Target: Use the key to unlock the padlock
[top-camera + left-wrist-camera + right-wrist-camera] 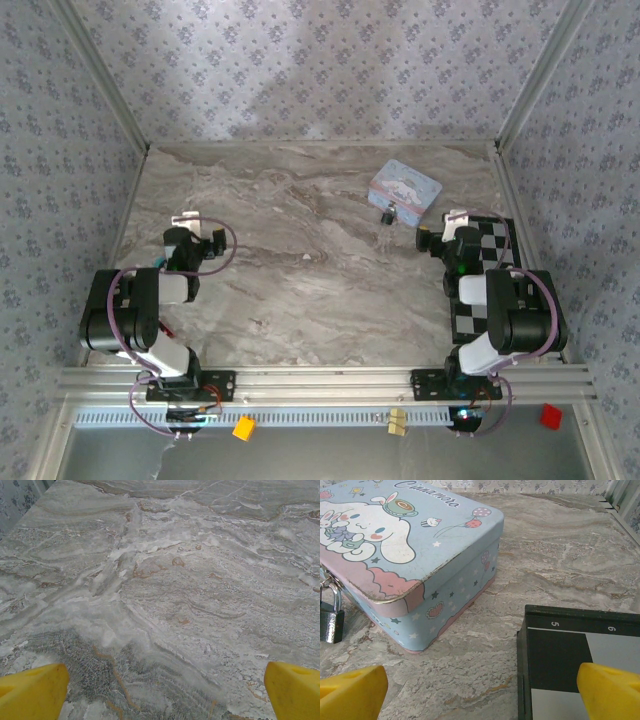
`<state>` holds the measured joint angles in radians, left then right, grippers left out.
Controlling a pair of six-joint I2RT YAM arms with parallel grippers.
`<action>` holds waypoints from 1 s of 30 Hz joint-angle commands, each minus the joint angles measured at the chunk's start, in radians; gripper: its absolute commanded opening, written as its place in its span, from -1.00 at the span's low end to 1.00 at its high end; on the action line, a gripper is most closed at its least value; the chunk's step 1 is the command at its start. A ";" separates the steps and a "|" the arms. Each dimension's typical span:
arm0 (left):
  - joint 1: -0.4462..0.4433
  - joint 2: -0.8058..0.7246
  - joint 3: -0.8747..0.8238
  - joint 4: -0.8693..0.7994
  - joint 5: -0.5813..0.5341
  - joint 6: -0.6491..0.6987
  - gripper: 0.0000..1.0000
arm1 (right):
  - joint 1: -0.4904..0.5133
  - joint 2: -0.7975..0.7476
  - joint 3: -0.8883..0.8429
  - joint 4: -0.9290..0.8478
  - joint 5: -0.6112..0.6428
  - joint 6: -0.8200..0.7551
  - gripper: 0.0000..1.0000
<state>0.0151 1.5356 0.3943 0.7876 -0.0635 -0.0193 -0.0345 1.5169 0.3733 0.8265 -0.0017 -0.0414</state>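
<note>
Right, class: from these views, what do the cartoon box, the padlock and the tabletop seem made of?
The box looks like painted tin: paint worn to bare metal along the lid edge. The padlock: dark, dull metal body, shiny silvery shackle. The tabletop: grey marble-look veining, stone or printed laminate; can't tell.

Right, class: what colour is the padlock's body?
The padlock has a dark grey, nearly black body; the right wrist view shows it best.
</note>
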 commanded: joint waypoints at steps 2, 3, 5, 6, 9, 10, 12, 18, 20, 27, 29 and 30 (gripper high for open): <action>-0.001 -0.001 0.023 0.018 0.014 -0.007 1.00 | -0.008 0.006 0.021 -0.013 -0.012 0.009 0.98; 0.000 -0.002 0.023 0.018 0.014 -0.006 1.00 | -0.008 0.006 0.020 -0.013 -0.014 0.010 0.98; 0.000 -0.001 0.023 0.019 0.013 -0.007 1.00 | -0.008 0.007 0.021 -0.013 -0.014 0.011 0.98; 0.000 -0.001 0.023 0.019 0.014 -0.006 1.00 | -0.008 0.006 0.021 -0.013 -0.013 0.010 0.98; 0.000 -0.001 0.023 0.018 0.013 -0.007 1.00 | -0.005 0.006 0.019 -0.012 -0.007 0.008 0.98; 0.000 -0.002 0.024 0.019 0.014 -0.007 1.00 | -0.004 0.006 0.019 -0.010 -0.003 0.006 0.98; -0.002 -0.004 0.022 0.024 0.008 -0.007 1.00 | 0.003 0.004 0.016 -0.004 0.011 0.003 0.98; -0.035 -0.204 -0.029 -0.072 -0.048 -0.006 0.99 | 0.056 -0.148 -0.003 -0.092 0.057 -0.049 0.98; -0.053 -0.298 -0.027 -0.169 -0.076 -0.028 1.00 | 0.069 -0.230 -0.022 -0.120 0.064 -0.051 0.98; -0.153 -0.649 0.086 -0.564 -0.197 -0.164 1.00 | 0.102 -0.637 0.056 -0.501 0.036 0.094 0.98; -0.153 -0.720 0.164 -0.750 -0.241 -0.277 1.00 | 0.110 -0.727 0.121 -0.657 0.130 0.223 0.98; -0.153 -0.748 0.212 -0.859 -0.253 -0.324 0.99 | 0.110 -0.765 0.158 -0.745 0.180 0.289 0.98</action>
<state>-0.1387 0.8574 0.4934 0.2287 -0.2321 -0.1783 0.0696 0.8330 0.4374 0.3515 0.0731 0.0628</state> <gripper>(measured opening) 0.998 0.990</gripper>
